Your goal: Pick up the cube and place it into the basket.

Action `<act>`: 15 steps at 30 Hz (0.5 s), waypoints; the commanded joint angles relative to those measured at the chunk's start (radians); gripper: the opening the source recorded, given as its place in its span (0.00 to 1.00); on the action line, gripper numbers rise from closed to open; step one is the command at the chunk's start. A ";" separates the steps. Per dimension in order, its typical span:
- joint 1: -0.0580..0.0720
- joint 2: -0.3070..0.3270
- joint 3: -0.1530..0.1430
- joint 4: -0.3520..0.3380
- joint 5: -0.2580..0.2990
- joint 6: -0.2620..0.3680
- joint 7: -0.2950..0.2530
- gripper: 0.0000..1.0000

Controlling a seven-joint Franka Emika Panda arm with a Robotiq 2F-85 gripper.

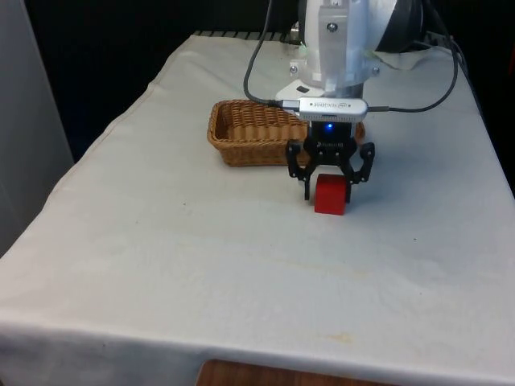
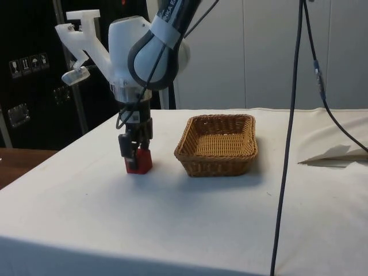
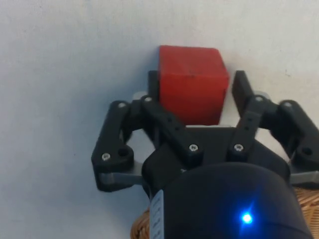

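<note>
Work surface: a table under a white cloth [image 1: 201, 265], lightly creased, its near edge hanging over a strip of brown wood; in the side view the room behind shows dark cabinets and pale wall panels, with black cables hanging in front of them and a sliver of brown wood beside the table.

Objects, counted: one red cube [image 1: 330, 195]; one woven wicker basket [image 1: 241, 133], rectangular and with nothing in it; one white arm carrying one black gripper [image 1: 329, 186]; two fingers [image 3: 158, 94] on that gripper.

Position of the cube: it rests on the cloth outside the basket, near the basket's corner on the front view's right and on the camera's side of it; cube and basket are apart.

State of the gripper: it points straight down over the cube with a finger on either side; in the wrist view one finger lies against a cube face while a narrow gap shows at the other, so the jaws straddle the cube without clamping it.

Differences between views: the side view shows the basket's bare interior and the arm's white upper joints; the front view has the basket's right end covered by the wrist; the wrist view shows the finger-to-cube gap and a patch of basket rim [image 3: 144, 226] behind the gripper body.
</note>
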 commanded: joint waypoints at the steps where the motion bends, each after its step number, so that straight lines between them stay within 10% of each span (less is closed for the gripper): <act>1: 0.000 0.002 0.000 0.002 0.000 0.001 0.000 0.29; 4: 0.000 0.002 0.000 0.002 0.000 0.001 0.001 0.00; 15: 0.000 0.001 0.000 0.001 0.001 0.000 0.001 0.00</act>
